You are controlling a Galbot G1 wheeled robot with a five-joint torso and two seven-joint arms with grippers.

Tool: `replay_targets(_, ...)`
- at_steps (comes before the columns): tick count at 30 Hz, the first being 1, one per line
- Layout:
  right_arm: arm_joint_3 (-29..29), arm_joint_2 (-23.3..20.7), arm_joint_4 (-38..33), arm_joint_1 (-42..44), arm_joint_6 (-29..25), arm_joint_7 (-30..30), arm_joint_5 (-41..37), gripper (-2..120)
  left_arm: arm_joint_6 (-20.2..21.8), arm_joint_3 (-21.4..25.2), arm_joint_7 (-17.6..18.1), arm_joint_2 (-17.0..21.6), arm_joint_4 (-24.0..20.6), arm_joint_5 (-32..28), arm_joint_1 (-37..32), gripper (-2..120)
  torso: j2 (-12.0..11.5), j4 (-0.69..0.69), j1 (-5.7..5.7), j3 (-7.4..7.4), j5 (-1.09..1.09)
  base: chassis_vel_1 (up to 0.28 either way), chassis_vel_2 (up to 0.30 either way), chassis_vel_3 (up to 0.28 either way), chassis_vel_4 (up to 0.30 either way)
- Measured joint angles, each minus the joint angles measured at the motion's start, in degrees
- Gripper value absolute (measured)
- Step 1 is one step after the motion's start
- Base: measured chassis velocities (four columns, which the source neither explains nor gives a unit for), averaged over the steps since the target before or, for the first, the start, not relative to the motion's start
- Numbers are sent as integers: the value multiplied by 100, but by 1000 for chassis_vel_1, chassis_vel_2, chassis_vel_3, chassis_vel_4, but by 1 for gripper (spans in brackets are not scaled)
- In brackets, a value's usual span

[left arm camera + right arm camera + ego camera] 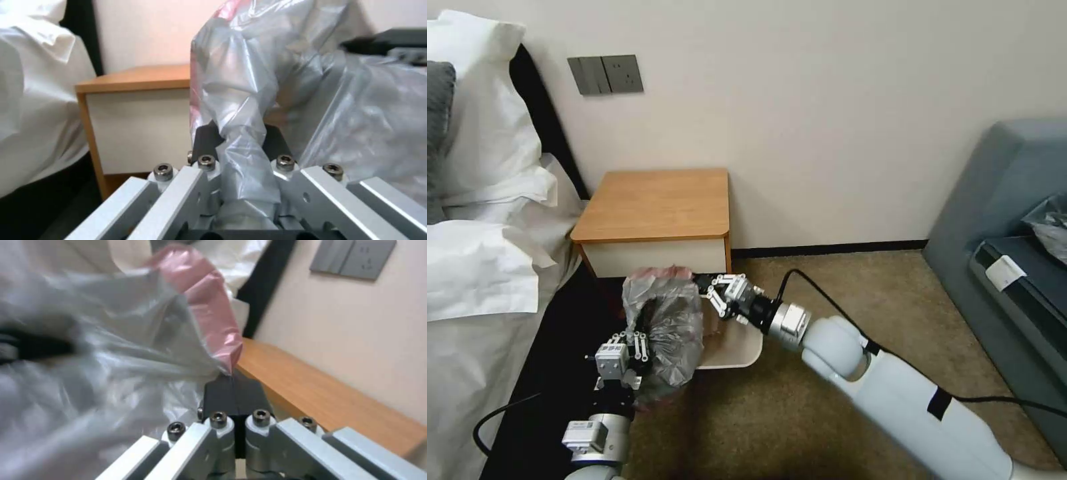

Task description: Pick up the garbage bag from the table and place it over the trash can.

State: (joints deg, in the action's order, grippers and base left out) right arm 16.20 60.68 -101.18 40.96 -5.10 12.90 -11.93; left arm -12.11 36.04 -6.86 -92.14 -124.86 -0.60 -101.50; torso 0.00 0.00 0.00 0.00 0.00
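Observation:
The garbage bag (666, 319), crinkled silvery-grey plastic with a pinkish edge, is stretched in the air between both grippers, in front of the table (655, 200) and over the left part of the cream trash can (740, 348). Only the can's right rim and corner show beneath it. My left gripper (634, 339) is shut on a bunched fold at the near side of the garbage bag (242, 100). That fold runs between the black pads (205, 140) of the left gripper (240, 136). At the far side my right gripper (704, 287) is shut, with its pads (222, 395) pinching the bag's pink edge (209, 300).
A bed with white linens (480, 267) runs along the left, close to my left arm. A grey sofa (1007, 220) stands at the right. Open carpet (840, 280) lies between the trash can and the sofa. A black cable (827, 300) trails from my right wrist.

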Motion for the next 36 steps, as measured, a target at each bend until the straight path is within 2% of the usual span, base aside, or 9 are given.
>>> replay_targets(6, 16, -4, 294, -316, 53, -76, -99, 0, -97, -7, -32, 0, -76, 13, -53, 8, 0, 0, 0, 0, 0, 0, 0, 0, 0)
replay_targets(19, -95, -144, 499, -363, 77, -62, -44, 0, -130, 149, -19, 0, -93, -155, 12, 8, 0, 0, 0, 0, 0, 0, 0, 0, 0)
replay_targets(20, -179, -223, 396, -298, 69, -47, -52, 7, -116, 220, 0, 0, -87, -210, 45, 8, 0, -1, 0, 0, 1, 0, 0, 0, 0)
replay_targets(25, -395, -403, 76, -108, 78, 81, -130, 18, -85, 335, 42, 0, -23, -299, 95, 8, 0, 0, 0, 0, 0, 0, 0, 0, 0)
replay_targets(27, -613, -588, -248, 103, 89, 222, -204, 27, -40, 399, 89, 0, 35, -356, 134, 8, 0, 0, 0, -1, 1, 0, 0, 0, 0)
replay_targets(29, -974, -890, -795, 574, 106, 337, -360, 39, 2, 463, 118, 0, 103, -436, 189, 8, 0, -1, 0, -1, 0, 0, 0, 0, 0)
replay_targets(33, -1271, -1100, -1138, 958, 93, 367, -456, 47, 17, 503, 126, 0, 145, -497, 228, 8, 0, -2, 0, -1, 0, 0, 0, 0, 0)
replay_targets(36, -1609, -1234, -1578, 1441, 143, 291, -886, 63, 31, 514, 136, 0, 147, -623, 234, 8, 0, -1, 0, -1, 0, 0, 0, 0, 0)
